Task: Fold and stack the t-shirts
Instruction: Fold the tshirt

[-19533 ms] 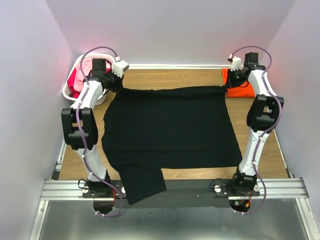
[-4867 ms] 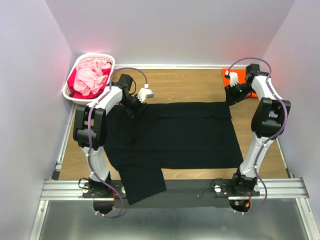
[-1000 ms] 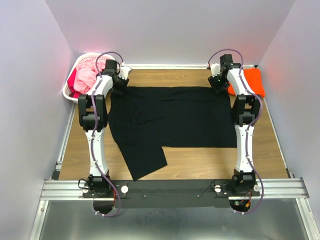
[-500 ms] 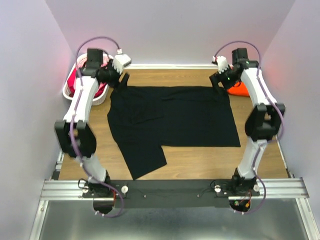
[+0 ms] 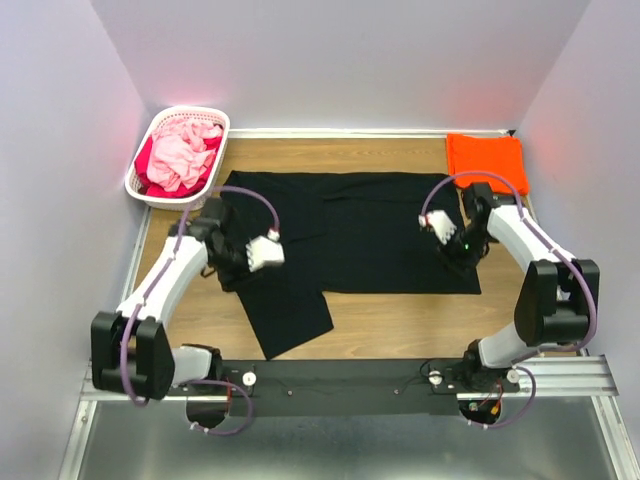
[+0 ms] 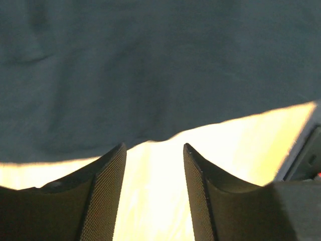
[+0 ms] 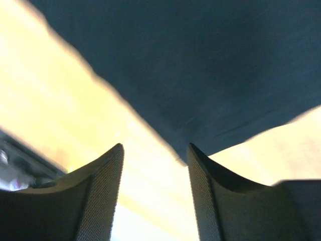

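- Lying flat in the middle of the wooden table (image 5: 400, 320), the black t-shirt (image 5: 380, 230) was partly folded, with one flap reaching toward the near edge.
- Orange t-shirt (image 5: 485, 160) lay folded at the far right corner, apart from the black one.
- Left gripper (image 6: 153, 150) hovered at the black shirt's edge, fingers spread and empty.
- Right gripper (image 7: 155, 150) hung over a corner of it, fingers likewise spread and empty.
- White basket (image 5: 150, 192) of pink and red cloth stood far left.

From above and behind my bases, the top camera is looking down toward 12 o'clock. Both wrist cameras are peering closely past my fingers (image 6: 105, 196) at the same black t-shirt (image 5: 370, 230).
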Available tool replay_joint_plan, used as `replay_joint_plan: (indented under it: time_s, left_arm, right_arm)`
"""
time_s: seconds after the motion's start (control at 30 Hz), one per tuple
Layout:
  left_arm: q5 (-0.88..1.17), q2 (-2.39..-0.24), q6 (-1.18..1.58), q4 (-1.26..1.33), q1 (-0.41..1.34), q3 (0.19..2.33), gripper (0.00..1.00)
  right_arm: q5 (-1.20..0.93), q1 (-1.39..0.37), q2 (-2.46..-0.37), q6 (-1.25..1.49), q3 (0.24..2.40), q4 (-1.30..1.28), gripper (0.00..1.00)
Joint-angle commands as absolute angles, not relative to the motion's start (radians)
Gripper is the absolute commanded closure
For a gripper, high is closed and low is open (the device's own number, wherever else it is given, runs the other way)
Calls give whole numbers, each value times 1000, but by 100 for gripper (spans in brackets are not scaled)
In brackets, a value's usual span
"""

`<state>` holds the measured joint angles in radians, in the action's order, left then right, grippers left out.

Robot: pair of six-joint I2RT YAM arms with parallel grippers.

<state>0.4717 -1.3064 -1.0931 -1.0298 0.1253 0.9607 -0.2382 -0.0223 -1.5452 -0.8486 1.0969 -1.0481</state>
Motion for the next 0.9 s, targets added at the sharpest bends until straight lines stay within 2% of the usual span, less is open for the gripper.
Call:
replay_joint_plan:
  time_s: [0.0,0.23,0.7,0.77,0.87]
  left_arm:
    - [344,-1215,-1105,-953,271,841,45]
    - [308,-1244,-1065,-893,304,799,46]
    - [307,-1287,-1098,-864,305,773,41]
    - [299,-1295,-1088,-839,321,756,40]
    - [285,-1310,-1075,-801,342,736,40]
  right_arm:
    - [-158,-23,-1474,-939,993,-1029,42]
    - [-83,-23,-1491,-976,864,-902,50]
    - [34,-23,-1526,-1023,736,-730,50]
    - [37,-25,-1539,-1023,730,-713,54]
    - [35,-25,-1549,-1009,738,-707,64]
